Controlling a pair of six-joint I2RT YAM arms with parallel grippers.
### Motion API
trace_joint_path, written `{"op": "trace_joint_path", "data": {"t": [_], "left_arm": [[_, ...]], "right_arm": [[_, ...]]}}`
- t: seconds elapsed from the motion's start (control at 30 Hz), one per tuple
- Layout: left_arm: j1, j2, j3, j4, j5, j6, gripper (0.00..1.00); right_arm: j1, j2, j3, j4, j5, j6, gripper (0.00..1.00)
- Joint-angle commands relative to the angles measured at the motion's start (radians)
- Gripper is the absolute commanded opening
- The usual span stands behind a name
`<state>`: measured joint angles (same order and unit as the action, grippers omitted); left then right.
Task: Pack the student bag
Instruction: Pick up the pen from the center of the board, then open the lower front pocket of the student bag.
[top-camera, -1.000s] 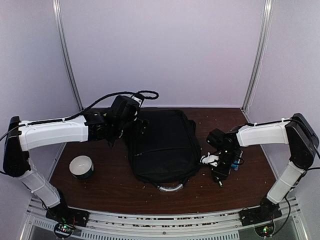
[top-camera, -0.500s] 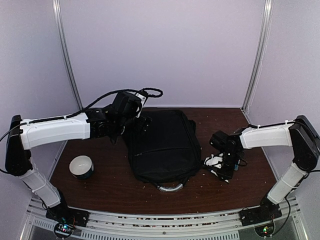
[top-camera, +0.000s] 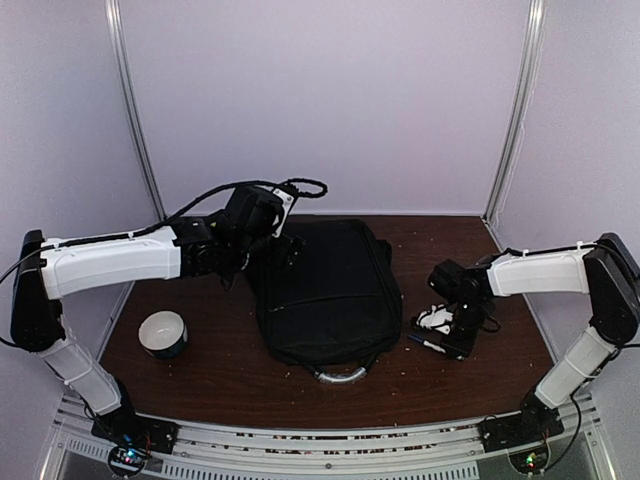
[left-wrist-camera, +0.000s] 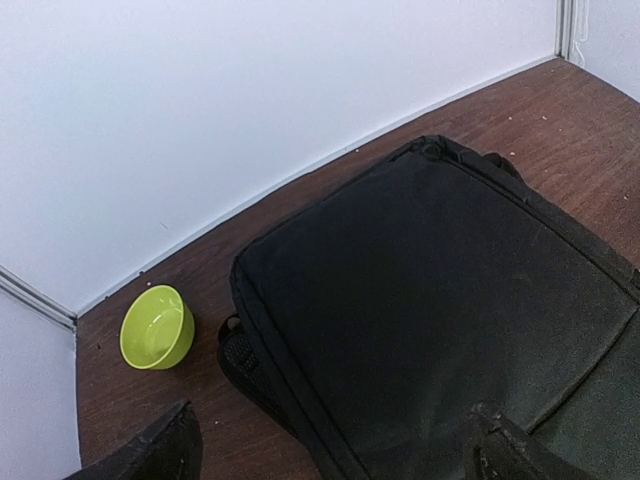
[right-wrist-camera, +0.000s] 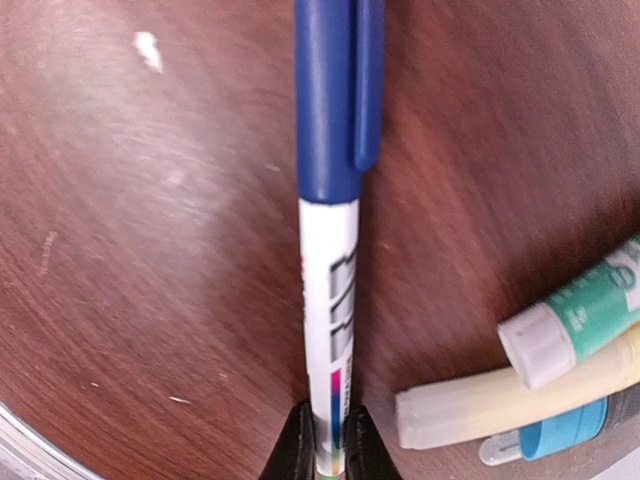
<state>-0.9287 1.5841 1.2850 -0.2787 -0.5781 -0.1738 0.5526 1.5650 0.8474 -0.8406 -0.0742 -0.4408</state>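
Observation:
The student bag (top-camera: 325, 290) is a large black backpack lying flat mid-table, its grey handle (top-camera: 340, 375) toward the near edge. It fills about half of the left wrist view (left-wrist-camera: 440, 300). My left gripper (top-camera: 288, 250) is open and empty, hovering over the bag's far-left corner, its fingers (left-wrist-camera: 150, 455) spread wide either side of the bag's edge. My right gripper (top-camera: 440, 340) is low over the table right of the bag and shut on a white pen with a blue cap (right-wrist-camera: 328, 290), held by its tail end and pointing away from the fingers (right-wrist-camera: 298, 440).
A lime-green bowl (left-wrist-camera: 157, 327) sits left of the bag, also in the top view (top-camera: 163, 333). By the pen lie a green tube with a white cap (right-wrist-camera: 590, 310), a cream stick (right-wrist-camera: 500, 395) and a small blue item (right-wrist-camera: 550, 435). Walls enclose the table.
My right gripper has shifted slightly right, with the pen in its jaws. The left arm moved a little to the right, then held still.

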Motion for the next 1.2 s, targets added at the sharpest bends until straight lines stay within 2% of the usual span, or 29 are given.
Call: {"op": "trace_joint_path", "data": {"t": [0.0,0.27,0.43,0.57,0.73,0.93,1.07,1.17], "left_arm": [[-0.002,0.008,0.007,0.019,0.026,0.013,0.92],[-0.002,0.019,0.013,-0.012,0.115,0.119,0.92],[-0.002,0.055,0.022,-0.058,0.297,0.215,0.91],[-0.002,0.126,0.062,-0.115,0.41,0.277,0.86],[-0.002,0.217,0.129,-0.157,0.449,0.327,0.81],[-0.002,0.292,0.184,-0.171,0.5,0.388,0.8],[-0.004,0.357,0.233,-0.201,0.488,0.426,0.79],[-0.006,0.394,0.253,-0.195,0.422,0.457,0.78]], "right_arm": [[-0.048,-0.053,0.039,-0.045,-0.001,0.011,0.06],[-0.089,-0.168,0.108,-0.131,-0.051,-0.007,0.01],[-0.089,-0.216,0.167,-0.158,-0.122,-0.007,0.0],[-0.089,-0.226,0.205,-0.148,-0.205,0.0,0.01],[-0.08,-0.2,0.237,-0.121,-0.264,0.013,0.01],[-0.051,-0.165,0.279,-0.123,-0.313,0.034,0.01],[-0.039,-0.142,0.298,-0.127,-0.329,0.041,0.01],[-0.036,-0.132,0.296,-0.12,-0.331,0.04,0.01]]}}
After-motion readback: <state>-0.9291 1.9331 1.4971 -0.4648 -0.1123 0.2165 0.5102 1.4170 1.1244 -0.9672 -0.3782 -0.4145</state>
